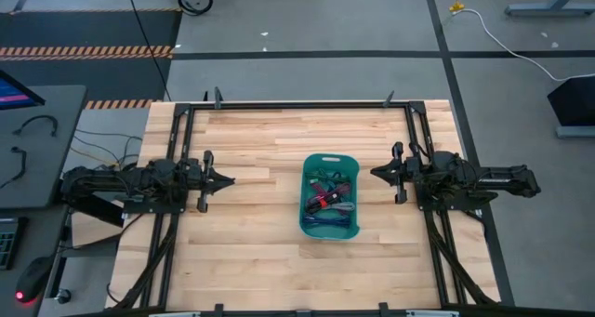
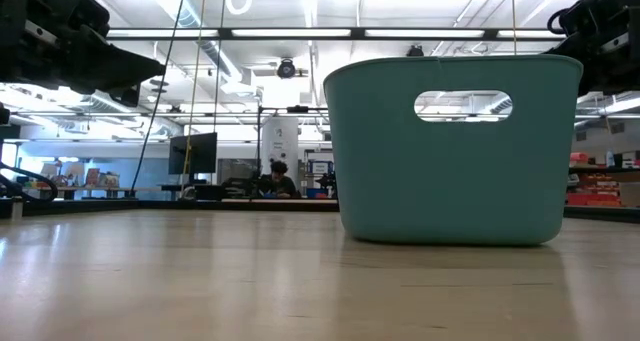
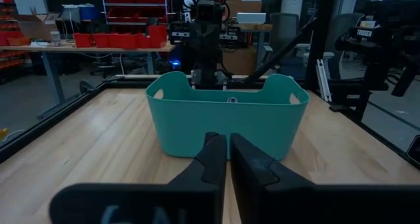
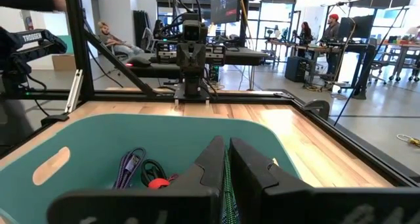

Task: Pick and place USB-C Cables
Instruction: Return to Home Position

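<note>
Wooden tabletop with a black frame around its edges. Left arm lies low along the left side, right arm along the right side. Both point inward at each other.

Teal bin stands upright on the tabletop between the two arms, a little nearer the right one. It has a handle cutout in the end wall.

Left end effector hangs above bare wood, well apart from the bin, aimed at its side wall. Its fingers are pressed together with only a hairline gap, nothing between them.

Right end effector sits just beside the bin's right rim, above it, not touching. Its fingers are also pressed together and carry nothing. Its wrist view looks down into the bin.

USB-C Cables are all inside the bin, tangled on its floor. In the high view a red bundle is mid-bin and a blue one lies toward the near end. The right wrist view shows a purple coil, a black loop and a red piece. Exact count cannot be told.

A person sits at a desk in the room behind.
</note>
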You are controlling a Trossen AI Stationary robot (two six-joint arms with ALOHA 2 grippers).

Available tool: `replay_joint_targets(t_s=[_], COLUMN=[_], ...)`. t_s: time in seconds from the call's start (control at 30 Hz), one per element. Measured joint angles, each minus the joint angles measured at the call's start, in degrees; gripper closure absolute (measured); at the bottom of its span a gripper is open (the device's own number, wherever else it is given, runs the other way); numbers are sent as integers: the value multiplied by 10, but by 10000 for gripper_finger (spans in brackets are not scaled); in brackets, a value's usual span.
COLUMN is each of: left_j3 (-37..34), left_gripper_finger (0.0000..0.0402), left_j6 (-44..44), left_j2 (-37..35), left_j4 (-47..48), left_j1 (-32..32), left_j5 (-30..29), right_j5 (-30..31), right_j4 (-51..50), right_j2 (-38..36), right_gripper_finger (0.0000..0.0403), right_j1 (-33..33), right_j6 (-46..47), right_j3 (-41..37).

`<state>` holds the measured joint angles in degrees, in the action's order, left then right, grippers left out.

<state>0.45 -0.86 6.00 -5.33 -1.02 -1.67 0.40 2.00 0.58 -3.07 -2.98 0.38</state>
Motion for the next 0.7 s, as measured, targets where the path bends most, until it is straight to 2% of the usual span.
replay_joint_targets(t_s=[0.4,0.7], left_j3=[0,0], left_gripper_finger=[366,376], left_j6=[0,0], left_j2=[0,0], left_j4=[0,0], left_j1=[0,0], left_j5=[0,0], right_j5=[0,0], right_j4=[0,0], right_j2=[0,0], right_gripper_finger=[373,373], right_j1=[0,0], right_j6=[0,0], right_j3=[0,0])
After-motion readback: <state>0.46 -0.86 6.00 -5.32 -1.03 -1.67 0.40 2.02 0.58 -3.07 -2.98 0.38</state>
